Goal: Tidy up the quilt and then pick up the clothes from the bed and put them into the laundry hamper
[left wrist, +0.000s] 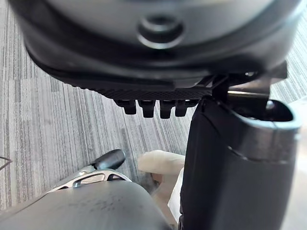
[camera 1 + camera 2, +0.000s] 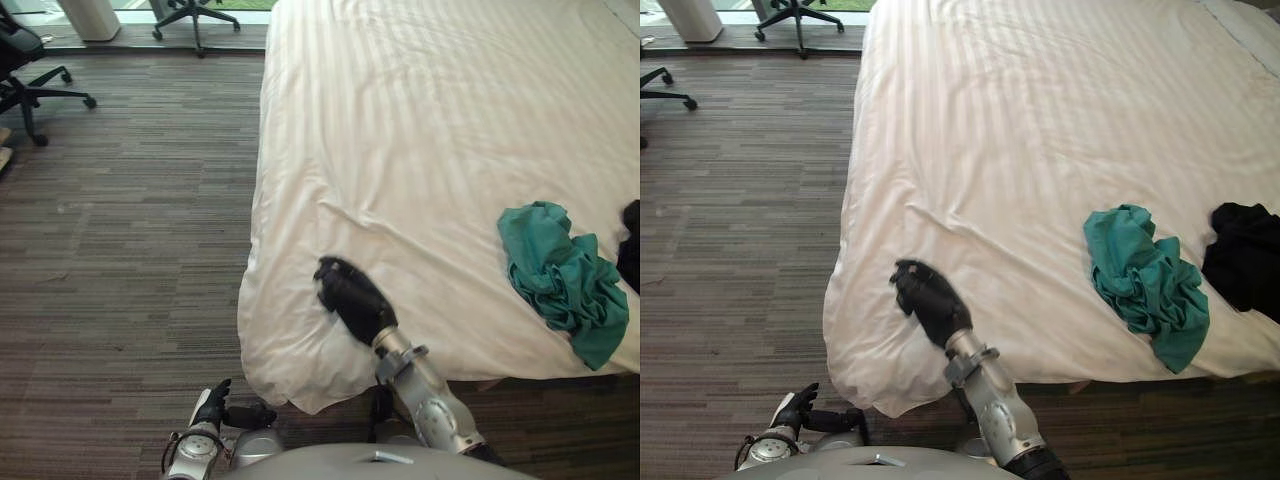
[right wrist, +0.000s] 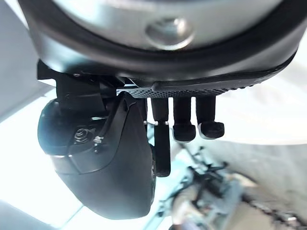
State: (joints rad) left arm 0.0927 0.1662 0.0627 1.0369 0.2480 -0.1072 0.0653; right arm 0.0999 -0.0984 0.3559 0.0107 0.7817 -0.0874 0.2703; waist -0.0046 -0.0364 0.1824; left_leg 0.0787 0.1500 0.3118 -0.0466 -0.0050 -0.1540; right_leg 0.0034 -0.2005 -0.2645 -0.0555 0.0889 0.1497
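Note:
A white striped quilt [image 2: 400, 150] covers the bed, smooth over most of it and creased near the front left corner. My right hand [image 2: 350, 295] is in the air above that creased corner, open, fingers off the cloth; the right wrist view shows it [image 3: 105, 158] holding nothing. A crumpled green garment [image 2: 560, 275] sits near the bed's front right edge. A black garment [image 2: 1245, 255] lies just right of it. My left hand [image 2: 215, 405] hangs low beside the bed's corner, open and holding nothing.
Striped carpet floor [image 2: 120, 250] stretches left of the bed. One black office chair [image 2: 25, 70] stands at the far left, another [image 2: 195, 15] at the back. A white pillar-like object [image 2: 90, 15] stands near them.

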